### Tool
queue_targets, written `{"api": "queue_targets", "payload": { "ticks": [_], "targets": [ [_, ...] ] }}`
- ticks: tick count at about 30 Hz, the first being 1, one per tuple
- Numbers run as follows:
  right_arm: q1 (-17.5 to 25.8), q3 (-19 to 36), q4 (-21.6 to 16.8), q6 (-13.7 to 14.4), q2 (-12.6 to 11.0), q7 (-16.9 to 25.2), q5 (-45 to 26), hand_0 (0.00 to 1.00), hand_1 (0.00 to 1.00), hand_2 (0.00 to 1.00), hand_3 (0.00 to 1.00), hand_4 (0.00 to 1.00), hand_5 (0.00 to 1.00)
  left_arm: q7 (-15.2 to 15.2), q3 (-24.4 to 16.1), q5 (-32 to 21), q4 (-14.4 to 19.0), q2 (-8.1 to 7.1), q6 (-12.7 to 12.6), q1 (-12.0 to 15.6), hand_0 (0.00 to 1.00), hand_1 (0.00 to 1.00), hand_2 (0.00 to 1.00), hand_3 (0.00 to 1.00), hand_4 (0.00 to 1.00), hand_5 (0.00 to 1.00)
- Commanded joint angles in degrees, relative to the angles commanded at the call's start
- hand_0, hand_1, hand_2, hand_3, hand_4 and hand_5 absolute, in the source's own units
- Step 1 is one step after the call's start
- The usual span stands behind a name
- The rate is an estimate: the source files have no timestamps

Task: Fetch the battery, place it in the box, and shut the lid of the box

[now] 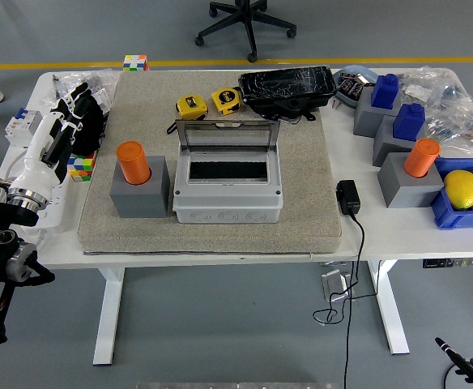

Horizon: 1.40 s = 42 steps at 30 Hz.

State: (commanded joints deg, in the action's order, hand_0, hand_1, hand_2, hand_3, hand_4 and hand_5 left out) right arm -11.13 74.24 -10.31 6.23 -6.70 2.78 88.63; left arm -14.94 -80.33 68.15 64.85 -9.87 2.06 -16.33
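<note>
Battery upright in gray holder beside open-lidded box — left hand nearby, fingers relaxed.

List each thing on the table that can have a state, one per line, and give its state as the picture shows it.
box: lid up, inside looks empty
orange battery: upright in its grey holder on the mat, untouched
second orange battery: upright in a grey holder at the right
left hand: fingers relaxed, holding nothing, over the table's left end
</note>
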Motion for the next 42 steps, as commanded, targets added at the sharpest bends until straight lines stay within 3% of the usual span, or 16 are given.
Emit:
{"api": "queue_targets", "payload": {
  "ticks": [4, 5, 16, 17, 29, 40, 42],
  "targets": [
    [0.0, 0.1, 0.0, -0.1, 0.0, -0.1, 0.2, 0.906, 0.884, 0.818, 0.873, 0.998, 0.998, -0.2, 0.5, 0.6, -0.9, 0.41, -0.4, -0.3, 0.907, 0.953, 0.95, 0.968, 0.998, 0.879],
    [0.0, 0.0, 0.0, -0.1, -0.1, -0.1, 0.2, 0.906, 0.883, 0.816, 0.873, 0.998, 0.998, -0.3, 0.8, 0.8, -1.3, 0.5, -0.5, -0.4, 0.884, 0.916, 0.891, 0.903, 0.998, 0.858],
    [0.1, -0.7, 0.0, 0.0, -0.3, -0.1, 0.0, 0.906, 0.883, 0.817, 0.873, 0.998, 0.998, -0.7, 2.1, 2.3, -2.7, 1.2, -2.1, 0.0, 0.839, 0.884, 0.839, 0.875, 0.998, 0.844],
    [0.1, -0.8, 0.0, 0.0, -0.2, -0.1, -0.1, 0.906, 0.883, 0.816, 0.873, 0.998, 0.998, -0.7, 2.2, 2.4, -2.9, 1.25, -2.2, -0.1, 0.779, 0.836, 0.789, 0.82, 0.998, 0.875],
    [0.1, -0.9, 0.0, 0.1, -0.3, -0.2, 0.0, 0.906, 0.884, 0.816, 0.872, 0.998, 0.998, -0.7, 4.1, 3.3, -4.8, 1.99, -3.0, -0.1, 0.793, 0.833, 0.792, 0.831, 0.998, 0.876],
    [0.1, -1.5, 0.0, 0.1, 0.0, -0.2, -0.3, 0.905, 0.885, 0.816, 0.872, 0.998, 0.998, -1.6, 5.3, 1.4, -5.2, 4.07, -3.5, -0.8, 0.793, 0.833, 0.791, 0.831, 0.998, 0.874],
    [0.2, -1.3, 0.0, 0.1, 0.0, -0.2, -0.2, 0.907, 0.885, 0.815, 0.872, 0.998, 0.998, -1.5, 5.7, 1.0, -5.2, 4.23, -3.5, -1.2, 0.786, 0.818, 0.77, 0.811, 0.998, 0.822]
  ]
}}
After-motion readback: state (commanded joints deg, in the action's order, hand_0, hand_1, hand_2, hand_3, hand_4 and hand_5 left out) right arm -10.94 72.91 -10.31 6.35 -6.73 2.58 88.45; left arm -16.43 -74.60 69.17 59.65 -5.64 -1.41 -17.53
